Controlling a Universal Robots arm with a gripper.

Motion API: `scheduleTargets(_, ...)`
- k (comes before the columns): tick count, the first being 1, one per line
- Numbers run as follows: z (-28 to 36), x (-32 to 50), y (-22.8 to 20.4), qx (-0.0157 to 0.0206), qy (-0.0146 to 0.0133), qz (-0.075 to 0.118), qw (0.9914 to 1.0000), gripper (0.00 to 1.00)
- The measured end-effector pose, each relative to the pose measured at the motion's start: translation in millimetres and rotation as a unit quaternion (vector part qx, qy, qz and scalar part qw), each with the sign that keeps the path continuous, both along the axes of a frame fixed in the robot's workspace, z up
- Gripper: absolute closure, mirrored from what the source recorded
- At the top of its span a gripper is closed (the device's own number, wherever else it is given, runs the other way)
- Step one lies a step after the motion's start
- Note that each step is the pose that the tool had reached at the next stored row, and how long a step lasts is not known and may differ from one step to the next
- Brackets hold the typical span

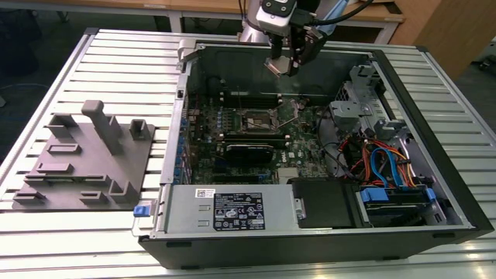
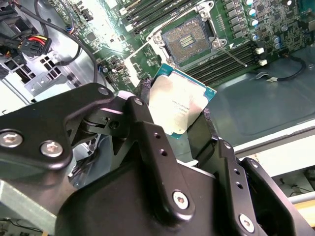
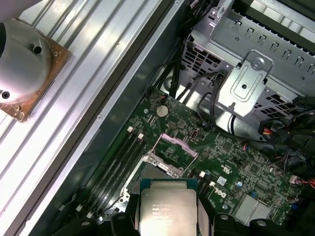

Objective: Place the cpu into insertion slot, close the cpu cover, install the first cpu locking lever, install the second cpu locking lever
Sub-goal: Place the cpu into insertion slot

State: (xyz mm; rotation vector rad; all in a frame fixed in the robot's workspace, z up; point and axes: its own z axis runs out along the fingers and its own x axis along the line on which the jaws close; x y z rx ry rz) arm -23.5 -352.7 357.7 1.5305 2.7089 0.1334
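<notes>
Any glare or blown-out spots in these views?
Second wrist view: glare washes out a patch of the circuit board; the cpu reads clear. First wrist view: the table slats are blown out. Exterior view: even light, computer case interior dim.

No lettering but the Dell logo on the green board is legible. Faint print lines stand on the cpu (image 2: 183,98) gripped in the claw (image 2: 175,109); a white label (image 1: 204,193), well apart from the claw, bears unreadable marks.

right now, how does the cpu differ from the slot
The cpu has a dull silvery top; the slot is a dark recess. The cpu is held in the hand above the green board; the slot sits empty in that board. Both are square.
</notes>
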Motion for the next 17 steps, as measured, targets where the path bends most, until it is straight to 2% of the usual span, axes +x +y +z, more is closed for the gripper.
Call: scheduleTargets(17,0.0,0.0,0.0,0.0,0.0,-0.02,0.9998,0.45)
